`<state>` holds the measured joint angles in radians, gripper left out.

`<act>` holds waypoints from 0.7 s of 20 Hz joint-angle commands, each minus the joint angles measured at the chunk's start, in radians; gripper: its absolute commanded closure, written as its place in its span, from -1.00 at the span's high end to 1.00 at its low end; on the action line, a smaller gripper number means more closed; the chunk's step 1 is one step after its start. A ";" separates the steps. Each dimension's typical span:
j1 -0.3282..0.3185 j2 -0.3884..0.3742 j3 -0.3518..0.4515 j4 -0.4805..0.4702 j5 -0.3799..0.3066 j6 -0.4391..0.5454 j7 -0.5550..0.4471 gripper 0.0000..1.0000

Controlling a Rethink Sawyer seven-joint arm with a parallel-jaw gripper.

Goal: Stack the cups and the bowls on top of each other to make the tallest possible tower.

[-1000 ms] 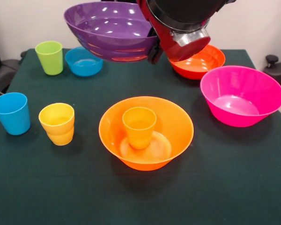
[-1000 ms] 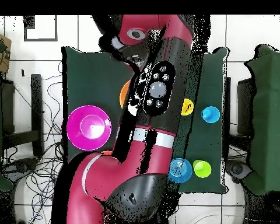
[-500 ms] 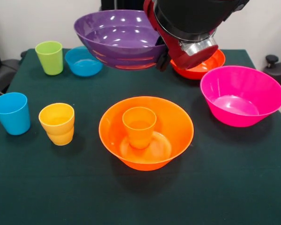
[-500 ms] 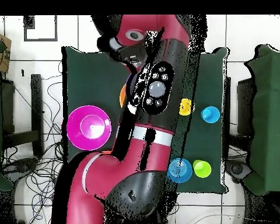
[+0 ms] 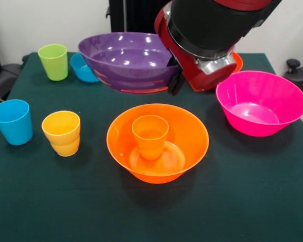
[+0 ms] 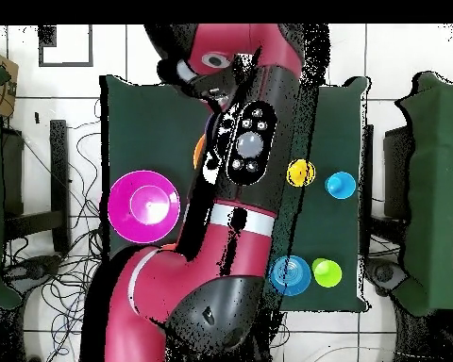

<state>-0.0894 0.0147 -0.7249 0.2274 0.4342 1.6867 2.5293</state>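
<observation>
Purple bowl (image 5: 129, 60) lower and nearer the wide orange bowl (image 5: 157, 142)

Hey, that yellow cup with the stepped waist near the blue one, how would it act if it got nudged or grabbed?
The yellow cup looks like thin glossy plastic, so probably light and slick to grasp. It stands upright on dark cloth, which may resist sliding; a high nudge might tip it. On its side, it would likely roll in a curve.

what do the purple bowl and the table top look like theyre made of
The purple bowl: likely hard plastic, glossy, with sharp white light spots across its inside. The table: seems covered in dark green cloth, matte, no reflections, soft shadows under the bowls.
</observation>
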 commanded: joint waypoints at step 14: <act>0.039 0.049 0.113 0.143 0.035 -0.180 0.141 -1.00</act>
<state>-0.0757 0.0409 -0.7150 0.2550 0.4549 1.5728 2.5293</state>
